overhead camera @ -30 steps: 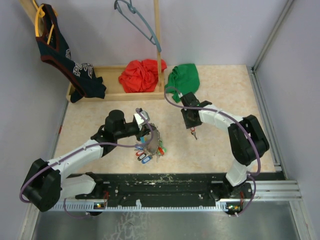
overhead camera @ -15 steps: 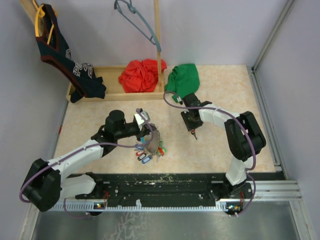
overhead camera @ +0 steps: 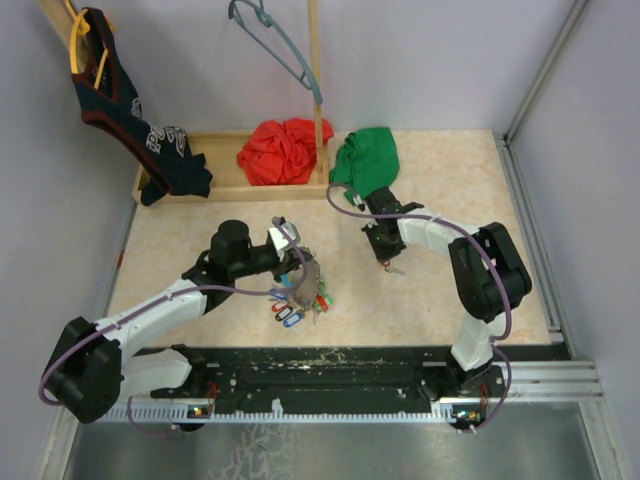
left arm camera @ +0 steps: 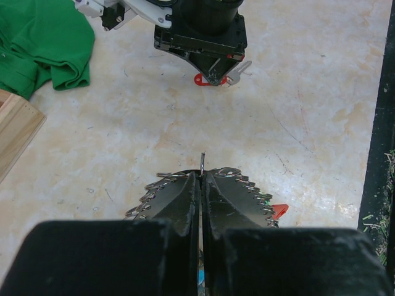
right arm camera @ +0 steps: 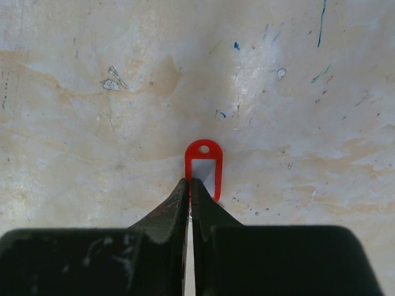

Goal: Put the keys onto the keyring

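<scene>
A: How stands my right gripper (right arm camera: 189, 182)?
B: Pinched together at the red-tagged metal key (right arm camera: 203, 163) on the table (overhead camera: 450, 180); I can't tell if it grips. My left gripper (left arm camera: 202, 176) clamps the grey metal keyring (left arm camera: 202, 159) nearby. Pickup step, I reckon; next, lift and thread.

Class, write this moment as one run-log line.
left hand: shut on keyring | right hand: shut on red-tagged key | key not yet on keyring

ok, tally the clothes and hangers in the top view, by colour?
Red garment: 1
Green garment: 1
Dark jersey: 1
Blue-grey hanger: 1
Yellow hanger: 1
Total: 5
</scene>
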Motion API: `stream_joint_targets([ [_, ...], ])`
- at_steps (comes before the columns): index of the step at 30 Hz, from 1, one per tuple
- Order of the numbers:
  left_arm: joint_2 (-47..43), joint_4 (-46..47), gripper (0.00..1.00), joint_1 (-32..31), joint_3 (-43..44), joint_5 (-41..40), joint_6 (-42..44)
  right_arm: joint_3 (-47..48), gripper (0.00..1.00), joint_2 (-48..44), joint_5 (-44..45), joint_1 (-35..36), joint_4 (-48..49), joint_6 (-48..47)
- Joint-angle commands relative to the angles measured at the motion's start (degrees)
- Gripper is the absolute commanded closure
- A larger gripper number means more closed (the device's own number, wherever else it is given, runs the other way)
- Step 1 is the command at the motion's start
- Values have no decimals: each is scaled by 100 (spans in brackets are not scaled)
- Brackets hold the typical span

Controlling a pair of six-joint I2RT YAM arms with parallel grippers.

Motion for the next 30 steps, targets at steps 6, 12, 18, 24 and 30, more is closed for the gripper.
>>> stream_joint_targets([
  [6, -90, 78, 100, -24, 187, 81, 18, 139, 100, -365, -166, 55, -332, 72],
  [12, -89, 82, 100, -24, 188, 75, 18, 265, 86, -455, 425, 144, -713, 357],
  [18, -85, 78, 100, -24, 188, 67, 18, 161, 69, -521, 1338, 563, -839, 1537],
  [24, -97, 78, 100, -24, 188, 75, 9, -158, 69, -619, 1368, 754, -496, 2186],
  [30, -142, 86, 100, -29, 179, 75, 2, -155, 69, -898, 1837, 758, -484, 2418],
])
